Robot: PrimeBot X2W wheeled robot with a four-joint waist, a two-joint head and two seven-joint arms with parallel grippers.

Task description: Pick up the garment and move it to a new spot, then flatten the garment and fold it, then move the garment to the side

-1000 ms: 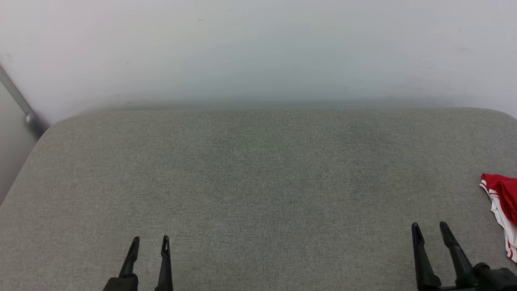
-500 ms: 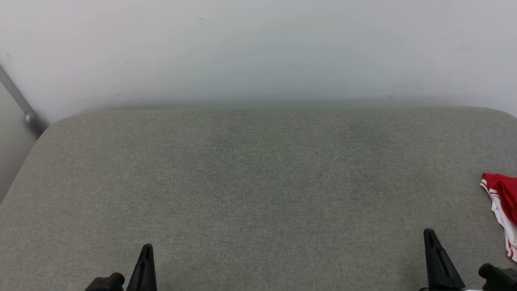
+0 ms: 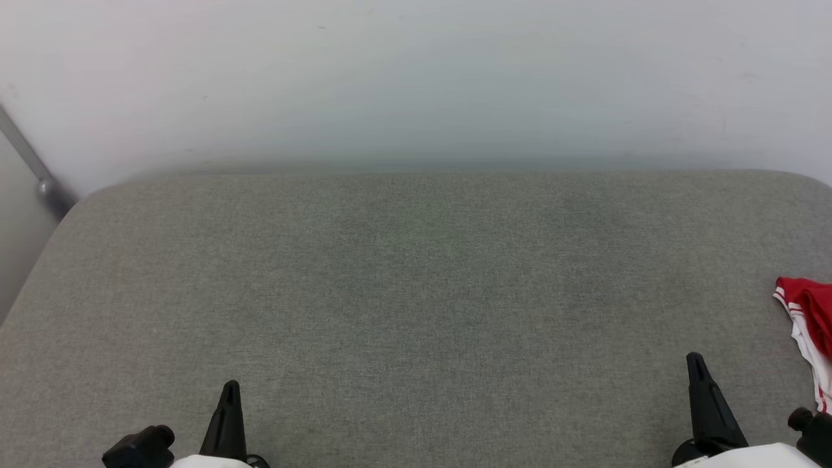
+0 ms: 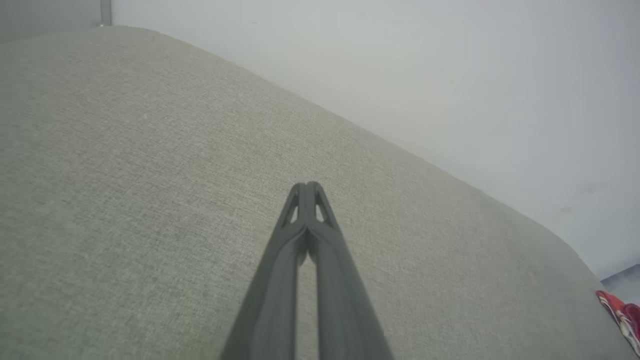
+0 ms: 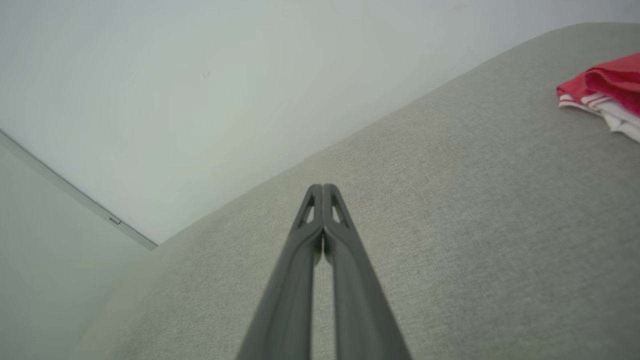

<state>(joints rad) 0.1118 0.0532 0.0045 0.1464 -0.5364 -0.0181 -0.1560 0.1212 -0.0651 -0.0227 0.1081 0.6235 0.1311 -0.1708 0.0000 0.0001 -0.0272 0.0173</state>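
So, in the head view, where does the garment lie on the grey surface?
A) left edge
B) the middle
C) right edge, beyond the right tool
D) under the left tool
C: the red and white garment lies at the right edge, past the shut right tool.

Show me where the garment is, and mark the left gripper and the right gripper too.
garment [image 3: 812, 305]: head view, on its red fold at the right edge.
left gripper [image 4: 306, 187]: left wrist view, where the shut fingers' tips meet.
right gripper [image 5: 322, 189]: right wrist view, where the shut fingers' tips meet.
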